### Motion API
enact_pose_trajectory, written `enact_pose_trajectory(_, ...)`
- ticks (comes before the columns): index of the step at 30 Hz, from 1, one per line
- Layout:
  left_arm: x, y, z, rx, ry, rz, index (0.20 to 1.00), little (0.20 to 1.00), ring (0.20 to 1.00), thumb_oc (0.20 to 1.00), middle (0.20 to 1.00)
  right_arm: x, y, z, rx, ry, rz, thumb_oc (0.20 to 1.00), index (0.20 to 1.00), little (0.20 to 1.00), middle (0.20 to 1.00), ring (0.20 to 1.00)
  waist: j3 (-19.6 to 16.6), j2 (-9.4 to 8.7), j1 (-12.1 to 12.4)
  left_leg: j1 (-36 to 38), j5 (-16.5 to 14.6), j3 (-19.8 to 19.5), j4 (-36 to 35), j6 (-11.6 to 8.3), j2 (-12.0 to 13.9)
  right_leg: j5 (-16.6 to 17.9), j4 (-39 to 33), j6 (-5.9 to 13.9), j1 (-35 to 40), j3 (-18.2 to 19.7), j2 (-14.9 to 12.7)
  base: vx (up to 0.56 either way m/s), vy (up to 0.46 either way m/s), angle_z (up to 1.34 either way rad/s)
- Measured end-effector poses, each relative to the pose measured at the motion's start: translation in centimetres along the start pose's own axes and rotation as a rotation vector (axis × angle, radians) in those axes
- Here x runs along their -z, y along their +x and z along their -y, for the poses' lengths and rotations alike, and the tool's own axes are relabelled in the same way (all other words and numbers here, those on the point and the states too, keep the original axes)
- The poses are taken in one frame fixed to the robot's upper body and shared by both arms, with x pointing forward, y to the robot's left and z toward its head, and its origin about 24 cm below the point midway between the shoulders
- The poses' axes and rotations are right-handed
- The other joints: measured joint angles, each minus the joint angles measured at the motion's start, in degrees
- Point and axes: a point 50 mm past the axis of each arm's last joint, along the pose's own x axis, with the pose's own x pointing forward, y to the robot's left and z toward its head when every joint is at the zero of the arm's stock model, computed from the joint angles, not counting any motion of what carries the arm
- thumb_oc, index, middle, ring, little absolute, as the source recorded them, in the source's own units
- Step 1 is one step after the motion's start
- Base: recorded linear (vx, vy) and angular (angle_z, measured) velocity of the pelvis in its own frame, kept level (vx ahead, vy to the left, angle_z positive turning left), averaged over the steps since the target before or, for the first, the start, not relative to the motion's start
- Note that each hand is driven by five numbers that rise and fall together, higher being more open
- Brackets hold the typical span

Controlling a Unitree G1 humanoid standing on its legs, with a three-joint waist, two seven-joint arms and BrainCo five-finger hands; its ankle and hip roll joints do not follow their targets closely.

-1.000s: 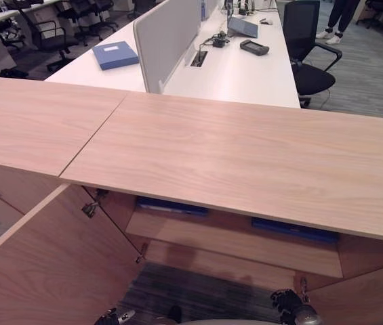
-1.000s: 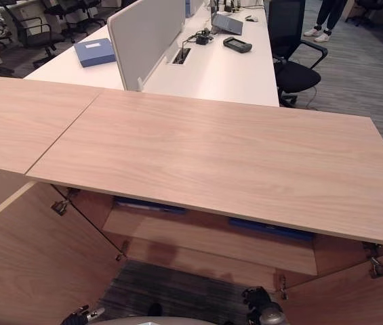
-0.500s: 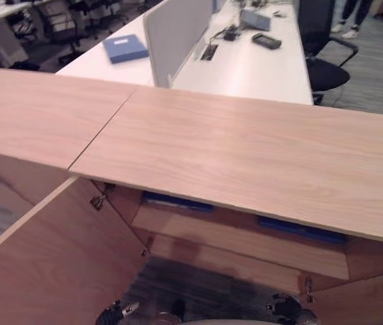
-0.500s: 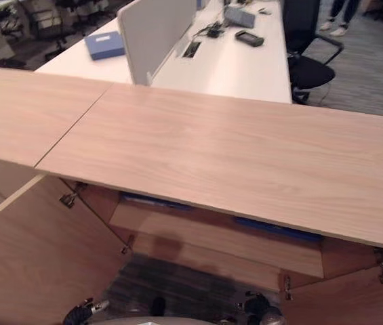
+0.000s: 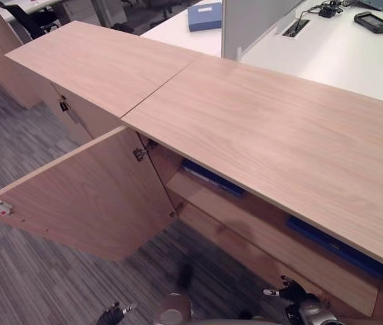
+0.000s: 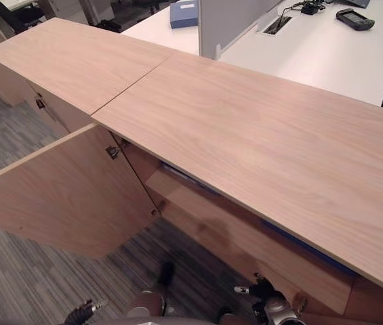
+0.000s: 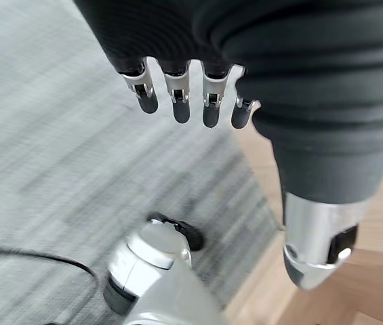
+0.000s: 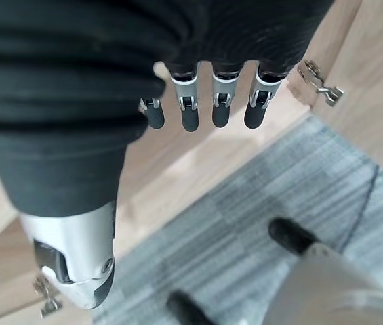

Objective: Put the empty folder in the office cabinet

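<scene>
Nearest, the left hand (image 7: 177,95) and right hand (image 8: 205,101) are hanging low over the carpet with fingers relaxed and spread, holding nothing. Beyond them the office cabinet (image 5: 259,128) is standing with its left door (image 5: 89,196) swung open, blue folders (image 5: 211,177) lying on its shelf. Far centre, on the white worktop (image 5: 340,54), the blue folder (image 5: 205,15) is lying flat; probably light and stiff, best taken by an edge, though the cabinet top is standing between.

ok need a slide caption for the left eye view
Open office cabinet with blue folders on its shelf, door swung wide, another blue folder on the desk behind.
</scene>
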Motion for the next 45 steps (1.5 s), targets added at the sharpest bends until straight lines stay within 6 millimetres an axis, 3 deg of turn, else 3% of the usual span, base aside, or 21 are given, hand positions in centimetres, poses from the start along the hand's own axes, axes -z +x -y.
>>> enact_pose_trajectory(1, -1.2, 0.2, -0.1, -0.001, 0.002, 0.033, 1.0, 1.0, 1.0, 1.0, 1.0, -0.3, 0.1, 0.2, 0.006, 0.002, 0.006, 1.0, 1.0, 1.0, 1.0, 1.0, 0.88, -1.66, -0.35, 0.44, 2.88, 5.33, 1.54, -0.76, 0.33, 0.56, -0.26, -0.28, -0.11, -1.02, -1.99, -0.15, 0.011, 0.85)
enact_pose_trajectory(4, -1.4, 0.3, -0.4, 0.015, 0.011, 0.031, 1.0, 1.0, 1.0, 1.0, 1.0, -0.8, 0.2, 0.8, 0.029, 0.039, 0.022, 1.0, 1.0, 1.0, 1.0, 1.0, 0.62, -3.85, -1.64, 1.6, 5.0, 5.98, 8.83, -3.95, 1.29, 3.34, -4.47, 0.0, 1.45, -3.41, -5.05, -0.1, 0.004, 0.51)
enact_pose_trajectory(6, -0.9, 0.2, -0.2, 0.034, 0.015, 0.016, 1.0, 1.0, 1.0, 1.0, 1.0, 1.2, -0.2, 1.9, 0.054, 0.034, -0.031, 1.0, 1.0, 1.0, 1.0, 1.0, -0.33, -2.53, -2.89, 9.45, 6.11, 0.48, 12.05, -5.53, 1.33, 4.27, -6.4, 1.56, 4.96, -6.26, -6.79, -0.1, 0.056, 0.69)
enact_pose_trajectory(7, -0.4, 0.1, 0.1, 0.044, 0.009, 0.007, 1.0, 1.0, 1.0, 1.0, 1.0, 1.9, -0.4, 2.5, 0.067, 0.024, -0.049, 1.0, 1.0, 1.0, 1.0, 1.0, -1.13, -0.63, -2.85, 11.69, 9.35, 0.23, 11.2, -5.12, 1.34, 4.34, -5.89, 2.27, 4.71, -6.45, -6.58, -0.12, 0.099, 0.7)
enact_pose_trajectory(9, -1.2, 0.3, 0.4, 0.05, 0.008, 0.031, 1.0, 1.0, 1.0, 1.0, 1.0, 1.8, -0.4, 2.0, 0.049, 0.023, -0.048, 1.0, 1.0, 1.0, 1.0, 1.0, -1.53, 0.16, -3.37, 12.51, 10.01, -0.32, 7.63, -3.89, -0.22, 4.0, -1.98, 3.28, 2.91, -6.7, -8.12, -0.06, 0.08, 0.51)
enact_pose_trajectory(12, -1.9, 0.4, -0.3, 0.036, 0.02, 0.04, 1.0, 1.0, 1.0, 1.0, 1.0, 1.4, -0.2, 0.3, 0.0, 0.035, -0.049, 1.0, 1.0, 1.0, 1.0, 1.0, -1.67, -0.7, -4.18, 12.3, 10.03, -3.24, 2.64, -3.75, -0.32, 4.39, -5.73, 6.19, 2.04, -5.55, -6.24, -0.09, 0.176, 0.61)
enact_pose_trajectory(14, -1.7, 0.4, -0.1, 0.059, 0.029, 0.029, 1.0, 1.0, 1.0, 1.0, 1.0, 1.6, -0.2, -0.1, -0.002, 0.056, -0.056, 1.0, 1.0, 1.0, 1.0, 1.0, -2.28, -2.0, -3.76, 12.97, 7.66, -1.9, 0.11, -3.18, -0.31, 7.28, -7.67, 5.48, 1.98, -8.11, -7.66, -0.02, 0.206, 0.6)
enact_pose_trajectory(17, -2.3, 0.6, 3.0, 0.137, 0.025, 0.06, 1.0, 1.0, 1.0, 1.0, 1.0, 3.1, -0.6, 0.6, 0.023, 0.063, -0.1, 1.0, 1.0, 1.0, 1.0, 1.0, -3.22, -0.59, -4.25, 13.52, 4.08, 1.02, 2.36, -7.09, 2.37, 8.98, -7.94, 8.53, 4.22, -11.89, -9.17, 0.06, 0.178, 0.78)
enact_pose_trajectory(19, -2.5, 0.7, 2.4, 0.109, 0.03, 0.056, 1.0, 1.0, 1.0, 1.0, 1.0, 2.6, -0.5, -1.1, -0.019, 0.082, -0.088, 1.0, 1.0, 1.0, 1.0, 1.0, -3.75, -3.14, -4.14, 14.42, 4.8, 1.28, 0.83, -5.91, -0.4, 9.83, -7.92, 8.81, 4.09, -11.41, -11.75, 0.03, 0.214, 0.14)
enact_pose_trajectory(22, -2.6, 0.6, -0.7, 0.018, 0.088, 0.033, 1.0, 1.0, 1.0, 1.0, 1.0, 1.5, -0.6, -5.1, -0.106, 0.126, -0.068, 1.0, 1.0, 1.0, 1.0, 1.0, -5.26, -10.07, -3.45, 14.69, 5.1, 0.17, -0.73, -3.45, -4.6, 10.59, -6.07, 8.82, 3.16, -10.34, -15.76, -0.01, 0.236, 0.18)
enact_pose_trajectory(25, -3.7, 0.8, -0.7, 0.004, 0.081, 0.058, 1.0, 1.0, 1.0, 1.0, 1.0, 1.0, -0.6, -5.7, -0.11, 0.137, -0.058, 1.0, 1.0, 1.0, 1.0, 1.0, -4.37, -12.02, -2.29, 13.03, 3.7, 0.49, 1.68, -1.67, -7.21, 11.68, -6.11, 9.95, 2.97, -9.81, -18.68, -0.05, 0.364, 0.1)
enact_pose_trajectory(26, -5.3, 1.2, 0.4, 0.021, 0.07, 0.088, 1.0, 1.0, 1.0, 1.0, 1.0, 0.1, -0.4, -5.7, -0.104, 0.138, -0.039, 1.0, 1.0, 1.0, 1.0, 1.0, -2.01, -12.61, -2.35, 7.59, -0.62, 0.49, 11.82, 1.62, -8.97, 12.28, -3.99, 10.65, 1.94, -9.66, -21.08, -0.05, 0.279, 0.3)
enact_pose_trajectory(27, -5.9, 1.4, 0.9, 0.034, 0.068, 0.104, 1.0, 1.0, 1.0, 1.0, 1.0, 0.1, -0.3, -5.3, -0.096, 0.135, -0.046, 1.0, 1.0, 1.0, 1.0, 1.0, -1.38, -12.19, -2.45, 4.65, -3.71, 0.32, 17.58, 2.04, -9.0, 12.87, -2.32, 10.36, 1.41, -9.56, -21.93, -0.04, 0.243, 0.25)
enact_pose_trajectory(29, -6.3, 1.4, 0.8, 0.027, 0.07, 0.117, 1.0, 1.0, 1.0, 1.0, 1.0, -0.5, -0.2, -5.8, -0.109, 0.139, -0.039, 1.0, 1.0, 1.0, 1.0, 1.0, -0.59, -10.57, -2.28, 6.05, -3.53, 1.26, 15.0, 3.21, -9.43, 21.63, 3.05, 9.9, -2.94, -7.54, -23.67, -0.02, 0.334, -0.05)
enact_pose_trajectory(30, -6.4, 1.4, 0.7, 0.021, 0.07, 0.122, 1.0, 1.0, 1.0, 1.0, 1.0, -0.6, -0.2, -5.8, -0.108, 0.147, -0.036, 1.0, 1.0, 1.0, 1.0, 1.0, -0.09, -10.18, -2.3, 8.25, -1.38, 0.48, 11.58, 5.89, -10.29, 21.31, 6.57, 11.42, -6.07, -4.41, -23.06, 0.03, 0.329, -0.05)
enact_pose_trajectory(32, -6.2, 1.4, 0.8, 0.023, 0.083, 0.117, 1.0, 1.0, 1.0, 1.0, 1.0, -0.1, -0.3, -5.5, -0.092, 0.19, -0.058, 1.0, 1.0, 1.0, 1.0, 1.0, 0.29, -8.6, -2.84, 12.03, 2.39, -1.72, 4.75, 7.26, -10.17, 11.03, 8.61, 12.11, -7.0, 4.18, -13.32, 0.04, 0.188, 0.41)
enact_pose_trajectory(33, -6.2, 1.4, 0.9, 0.027, 0.086, 0.118, 1.0, 1.0, 1.0, 1.0, 1.0, 0.3, -0.3, -5.6, -0.093, 0.188, -0.073, 1.0, 1.0, 1.0, 1.0, 1.0, 0.31, -8.43, -3.05, 13.81, 4.41, -2.56, 1.02, 7.33, -10.61, 8.3, 8.26, 11.42, -7.15, 5.2, -8.74, 0.02, 0.092, 0.68)
enact_pose_trajectory(35, -6.0, 1.4, 1.1, 0.032, 0.086, 0.11, 1.0, 1.0, 1.0, 1.0, 1.0, 0.7, -0.4, -5.7, -0.095, 0.18, -0.089, 1.0, 1.0, 1.0, 1.0, 1.0, 0.28, -8.49, -2.79, 14.77, 5.55, -3.57, -0.87, 7.38, -12.0, 6.37, 6.95, 9.06, -7.97, 4.19, -4.57, -0.01, 0.018, 0.5)
enact_pose_trajectory(37, -4.8, 1.2, 1.0, 0.033, 0.111, 0.081, 1.0, 1.0, 1.0, 1.0, 1.0, 0.8, -0.4, -5.6, -0.091, 0.169, -0.089, 1.0, 1.0, 1.0, 1.0, 1.0, 0.07, -8.06, -2.44, 14.91, 5.51, -4.74, -0.81, 7.54, -13.01, 6.27, 1.18, 8.3, -6.85, 0.05, -4.92, -0.01, -0.005, 0.35)
enact_pose_trajectory(41, -4.2, 1.1, 0.6, 0.024, 0.124, 0.064, 1.0, 1.0, 1.0, 1.0, 1.0, 0.7, -0.4, -5.4, -0.088, 0.169, -0.084, 1.0, 1.0, 1.0, 1.0, 1.0, -0.23, -8.42, -2.41, 15.09, 5.3, -5.7, -0.78, 7.19, -12.99, 8.52, -4.0, 9.7, -5.63, 3.06, -6.8, 0.02, -0.007, 0.19)
enact_pose_trajectory(45, -3.7, 1.0, 0.7, 0.029, 0.169, 0.055, 1.0, 1.0, 1.0, 1.0, 1.0, 1.1, -0.5, -5.8, -0.095, 0.169, -0.098, 1.0, 1.0, 1.0, 1.0, 1.0, -1.82, -9.67, -2.2, 15.98, 4.12, -5.81, -0.82, 5.09, -13.0, 13.39, -9.44, 8.33, -1.73, 3.03, -7.35, 0.03, -0.03, -0.02)
